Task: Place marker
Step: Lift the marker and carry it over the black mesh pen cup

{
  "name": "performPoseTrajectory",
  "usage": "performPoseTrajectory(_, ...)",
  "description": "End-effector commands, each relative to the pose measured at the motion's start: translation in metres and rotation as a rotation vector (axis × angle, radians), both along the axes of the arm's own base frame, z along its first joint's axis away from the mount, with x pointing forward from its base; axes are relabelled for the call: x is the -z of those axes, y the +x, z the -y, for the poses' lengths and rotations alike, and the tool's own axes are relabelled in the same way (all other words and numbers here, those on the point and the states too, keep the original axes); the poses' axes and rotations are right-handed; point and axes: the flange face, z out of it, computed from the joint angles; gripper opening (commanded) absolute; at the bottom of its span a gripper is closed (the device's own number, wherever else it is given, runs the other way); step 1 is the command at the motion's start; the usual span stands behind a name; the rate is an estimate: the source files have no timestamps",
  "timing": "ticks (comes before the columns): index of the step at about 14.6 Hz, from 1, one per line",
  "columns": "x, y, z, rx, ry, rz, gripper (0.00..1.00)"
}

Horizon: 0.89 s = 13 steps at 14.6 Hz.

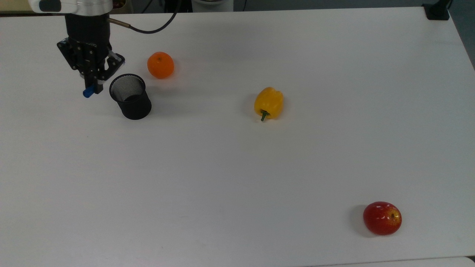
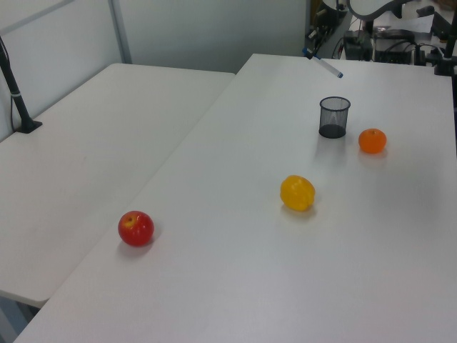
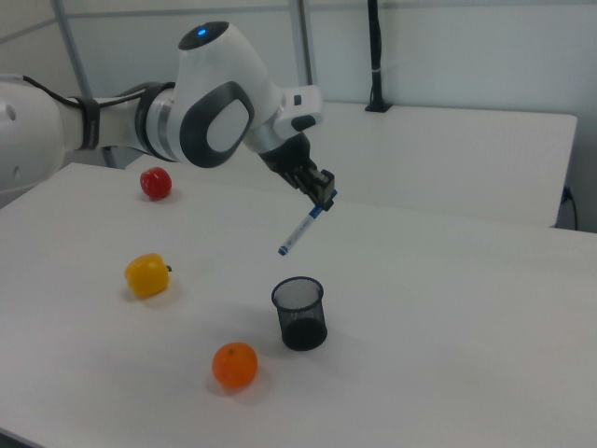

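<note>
Between the claw's [image 3: 324, 194] closed fingers, the marker [image 3: 300, 229] slants downward.

A white table with a pen held up above a cup.
The marker [image 2: 323, 64] hung tilted in the air above the black mesh cup [image 2: 334, 118]. An orange [image 2: 372, 141], a yellow pepper [image 2: 297, 193] and a red apple [image 2: 136, 229] sat on the table [image 2: 235, 271].
</note>
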Motion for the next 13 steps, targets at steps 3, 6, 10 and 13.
performPoseTrajectory(3, 0.033, -0.006, 0.013, -0.009, -0.023, 0.046, 0.14)
performPoseTrajectory(6, 0.055, -0.003, 0.011, -0.014, -0.019, 0.016, 0.14)
performPoseTrajectory(10, 0.076, 0.000, 0.010, -0.015, -0.015, -0.016, 0.14)
performPoseTrajectory(13, 0.087, -0.003, 0.007, -0.019, -0.010, -0.038, 0.15)
